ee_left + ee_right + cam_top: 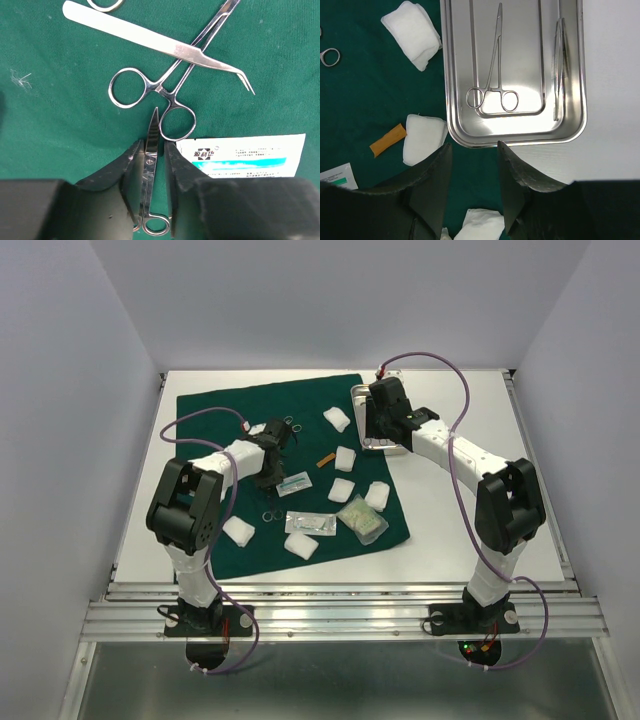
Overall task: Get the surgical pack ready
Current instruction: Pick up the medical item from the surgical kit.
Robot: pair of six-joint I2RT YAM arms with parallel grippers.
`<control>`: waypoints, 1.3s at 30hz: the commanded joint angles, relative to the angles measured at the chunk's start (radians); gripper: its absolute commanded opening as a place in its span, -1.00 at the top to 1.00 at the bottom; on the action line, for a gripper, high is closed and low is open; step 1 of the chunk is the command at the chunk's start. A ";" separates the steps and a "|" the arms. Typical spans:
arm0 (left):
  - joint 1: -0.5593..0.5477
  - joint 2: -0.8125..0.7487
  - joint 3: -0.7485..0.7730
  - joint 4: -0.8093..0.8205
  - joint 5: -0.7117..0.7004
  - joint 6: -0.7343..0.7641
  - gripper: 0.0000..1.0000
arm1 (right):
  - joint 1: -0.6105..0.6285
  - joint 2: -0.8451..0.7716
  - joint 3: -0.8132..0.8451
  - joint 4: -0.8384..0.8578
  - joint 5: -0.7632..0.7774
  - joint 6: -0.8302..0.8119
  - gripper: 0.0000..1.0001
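Note:
The dark green drape (215,425) covers the table's left half. In the left wrist view, small steel scissors (149,167) lie flat on it between the fingers of my left gripper (154,145). The left finger touches the scissors, while a strip of green shows by the right finger. Beyond lie ring-handled forceps (170,92) crossed by bent tweezers (150,37), with a sealed packet (245,155) at right. My right gripper (474,150) hangs open and empty over the drape, just short of the steel tray (515,132). The tray holds forceps (492,75) and tweezers (559,65).
Several white gauze pads (346,459) are scattered on the drape, two close to the right gripper (424,139). An orange strip (387,140) lies beside one. More packets (311,523) sit near the drape's front edge. Bare white table (480,420) lies right of the tray.

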 commanded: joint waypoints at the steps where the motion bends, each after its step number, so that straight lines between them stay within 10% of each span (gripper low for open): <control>1: 0.008 0.008 -0.051 0.015 -0.006 -0.005 0.40 | 0.001 -0.050 0.002 0.013 -0.004 0.013 0.07; 39: 0.050 -0.110 -0.119 0.062 -0.049 0.000 0.17 | 0.001 -0.053 -0.001 0.007 -0.018 0.019 0.07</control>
